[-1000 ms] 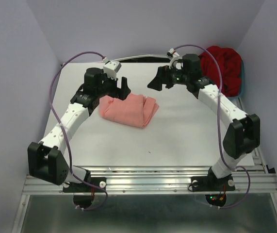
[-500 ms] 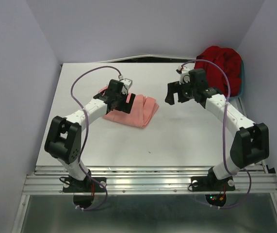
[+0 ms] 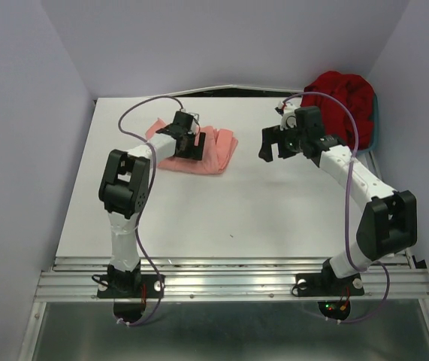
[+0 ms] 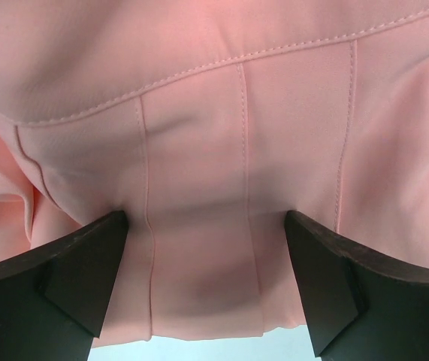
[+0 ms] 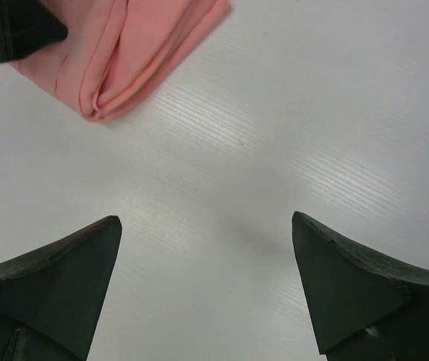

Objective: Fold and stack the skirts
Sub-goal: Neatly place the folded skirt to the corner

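Observation:
The salmon-pink skirt (image 3: pixel 218 150) lies folded on the white table (image 3: pixel 222 203), left of centre toward the back. My left gripper (image 3: pixel 193 147) rests low on top of it, open. In the left wrist view its pleats and waistband seam (image 4: pixel 237 135) fill the frame, with both dark fingers (image 4: pixel 79 278) spread across the cloth and my left gripper (image 4: pixel 206 226) holding nothing. My right gripper (image 3: pixel 273 147) hovers open over bare table to the skirt's right. The right wrist view shows my right gripper (image 5: pixel 206 226) empty and the pink skirt's folded edge (image 5: pixel 139 53) ahead. The deep red skirt (image 3: pixel 343 101) is heaped at the back right.
The red heap sits in a teal basin (image 3: pixel 376 124) against the right wall, right behind my right arm. Purple-grey walls close in the table on three sides. An aluminium rail (image 3: pixel 229 282) runs along the near edge by the arm bases.
My left arm has stretched toward the back and come down on the pink skirt, which has slid back and slightly left with it. My right gripper has drawn right, away from the skirt.

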